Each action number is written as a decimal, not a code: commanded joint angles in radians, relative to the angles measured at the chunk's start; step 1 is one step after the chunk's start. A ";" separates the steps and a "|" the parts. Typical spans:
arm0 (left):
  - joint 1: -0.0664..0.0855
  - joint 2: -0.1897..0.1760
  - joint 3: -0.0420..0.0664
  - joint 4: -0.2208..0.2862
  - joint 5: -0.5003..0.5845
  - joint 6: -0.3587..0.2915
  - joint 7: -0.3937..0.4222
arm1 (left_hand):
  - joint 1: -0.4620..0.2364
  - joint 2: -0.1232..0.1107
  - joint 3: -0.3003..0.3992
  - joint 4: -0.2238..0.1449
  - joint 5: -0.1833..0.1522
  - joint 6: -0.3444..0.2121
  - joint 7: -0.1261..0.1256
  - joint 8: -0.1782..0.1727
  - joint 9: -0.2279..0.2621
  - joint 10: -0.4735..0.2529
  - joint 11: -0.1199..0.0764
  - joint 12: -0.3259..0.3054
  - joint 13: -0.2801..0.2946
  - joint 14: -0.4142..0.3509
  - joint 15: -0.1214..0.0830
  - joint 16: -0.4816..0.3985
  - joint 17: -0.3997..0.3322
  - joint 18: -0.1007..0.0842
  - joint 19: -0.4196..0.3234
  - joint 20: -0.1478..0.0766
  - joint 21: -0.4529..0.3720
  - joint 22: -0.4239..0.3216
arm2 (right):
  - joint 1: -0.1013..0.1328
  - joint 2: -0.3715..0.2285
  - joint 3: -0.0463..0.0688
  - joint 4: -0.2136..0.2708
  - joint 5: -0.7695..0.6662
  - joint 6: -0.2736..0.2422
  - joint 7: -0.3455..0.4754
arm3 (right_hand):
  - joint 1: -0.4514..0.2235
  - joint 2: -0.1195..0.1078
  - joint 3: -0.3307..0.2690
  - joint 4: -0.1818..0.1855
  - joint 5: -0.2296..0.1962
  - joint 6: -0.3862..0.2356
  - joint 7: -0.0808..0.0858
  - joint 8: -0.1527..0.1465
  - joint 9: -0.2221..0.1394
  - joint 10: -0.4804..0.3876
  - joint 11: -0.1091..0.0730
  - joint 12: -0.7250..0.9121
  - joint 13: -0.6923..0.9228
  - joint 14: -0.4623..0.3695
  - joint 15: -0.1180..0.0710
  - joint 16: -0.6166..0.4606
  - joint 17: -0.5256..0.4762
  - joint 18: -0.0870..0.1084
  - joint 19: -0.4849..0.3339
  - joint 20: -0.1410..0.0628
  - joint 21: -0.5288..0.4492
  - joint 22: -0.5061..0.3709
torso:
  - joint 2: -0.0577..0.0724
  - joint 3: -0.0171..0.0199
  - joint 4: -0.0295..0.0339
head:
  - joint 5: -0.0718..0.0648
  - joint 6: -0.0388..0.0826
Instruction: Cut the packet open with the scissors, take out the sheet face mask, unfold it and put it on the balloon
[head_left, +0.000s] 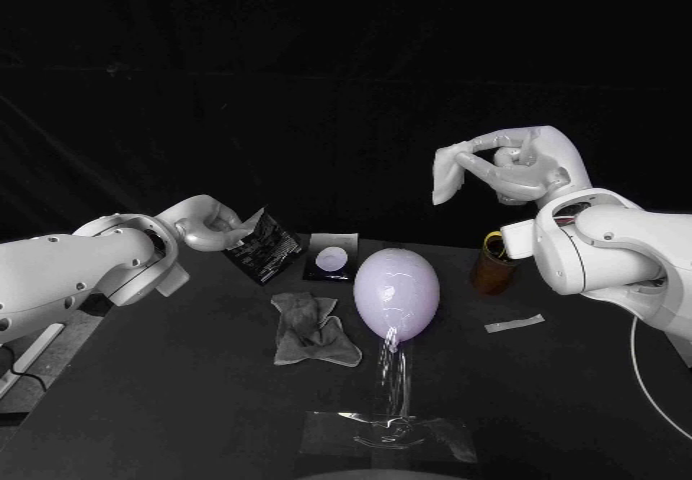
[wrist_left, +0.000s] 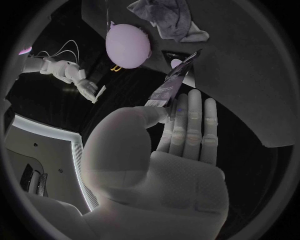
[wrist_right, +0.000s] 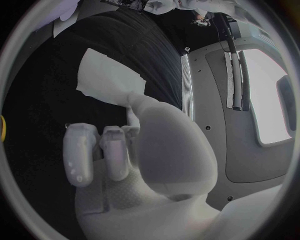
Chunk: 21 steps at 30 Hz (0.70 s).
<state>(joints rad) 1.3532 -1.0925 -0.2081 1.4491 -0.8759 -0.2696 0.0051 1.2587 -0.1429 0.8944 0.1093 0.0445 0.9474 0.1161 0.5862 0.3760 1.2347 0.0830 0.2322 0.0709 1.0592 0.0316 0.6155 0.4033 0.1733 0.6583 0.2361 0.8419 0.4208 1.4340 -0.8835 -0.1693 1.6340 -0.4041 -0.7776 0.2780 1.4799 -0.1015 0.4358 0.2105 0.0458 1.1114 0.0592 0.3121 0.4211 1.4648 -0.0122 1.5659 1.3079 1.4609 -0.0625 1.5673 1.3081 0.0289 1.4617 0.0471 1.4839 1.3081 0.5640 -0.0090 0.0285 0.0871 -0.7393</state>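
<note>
Clear stand (head_left: 389, 432) is holding a lilac oval balloon (head_left: 397, 288) mid-table. Right hand (head_left: 516, 165) is pinching the white folded sheet mask (head_left: 450, 178) high over the table's far edge; it is likely limp and slippery, best taken by its edges. Left hand (head_left: 206, 228) is gripping the dark foil packet (head_left: 264, 247).

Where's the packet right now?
In the head view, the packet is held in the left hand on the picture's left, just left of the balloon and behind the crumpled grey cloth.
</note>
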 joint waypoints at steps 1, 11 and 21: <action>-0.001 -0.006 -0.001 0.008 -0.127 0.030 -0.120 | -0.005 -0.041 0.043 -0.012 0.005 0.029 -0.008 0.019 0.068 0.037 -0.020 -0.001 0.001 0.026 -0.006 -0.004 0.003 0.011 0.018 -0.008 0.011 0.005 | -0.006 0.003 0.000 0.001 -0.042 0.027 0.005 | -0.003 0.003 -0.001 -0.006 0.003 0.005 0.001 0.004 0.010 0.106 0.001 0.005 0.263 0.110 -0.003 0.003 0.263 -0.007 0.055 -0.002 -0.002 0.234 | 0.000 0.0018 0.0006 | 0.008 -0.009; -0.007 0.002 -0.005 0.041 -0.258 0.036 -0.281 | -0.033 -0.096 0.113 -0.022 0.006 0.063 -0.020 0.019 0.082 0.076 -0.032 -0.010 0.002 0.064 -0.017 -0.014 0.007 0.010 0.034 -0.024 0.042 0.018 | -0.021 0.004 -0.003 -0.003 -0.052 0.032 0.002 | -0.003 0.003 -0.001 -0.006 0.003 0.005 0.001 0.004 0.010 0.106 0.001 0.005 0.263 0.110 -0.003 0.003 0.263 -0.007 0.055 -0.002 -0.002 0.233 | 0.001 0.0009 -0.0009 | 0.022 -0.018; -0.016 0.020 -0.005 0.096 -0.359 0.041 -0.347 | -0.058 -0.131 0.107 -0.027 0.006 0.082 -0.032 0.033 0.099 0.107 -0.044 -0.003 0.008 0.094 -0.028 -0.007 0.017 0.010 0.050 -0.030 0.054 0.020 | -0.031 0.005 -0.004 -0.008 -0.055 0.035 0.001 | -0.004 0.002 -0.001 -0.007 0.003 0.004 0.002 0.004 0.011 0.106 0.001 0.005 0.263 0.110 -0.003 0.003 0.263 -0.007 0.055 -0.002 -0.003 0.233 | 0.001 0.0009 -0.0018 | 0.027 -0.025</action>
<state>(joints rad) 1.3384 -1.0759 -0.2139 1.5352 -1.1695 -0.2466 -0.2928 1.2025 -0.2663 0.9828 0.1089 0.0528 1.0222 0.0875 0.5920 0.3759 1.3300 0.0426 0.2265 0.0771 1.1474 0.0039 0.6038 0.4194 0.1721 0.6991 0.2056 0.8929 0.4402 1.4033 -0.8794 -0.1737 1.6266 -0.4414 -0.7601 0.2757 1.4773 -0.1042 0.4348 0.2096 0.0435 1.1081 0.0633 0.3132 0.4307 1.4646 -0.0120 1.5673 1.3081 1.4608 -0.0624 1.5642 1.3073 0.0289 1.4601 0.0487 1.4831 1.3077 0.5648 -0.0079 0.0272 0.1144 -0.7630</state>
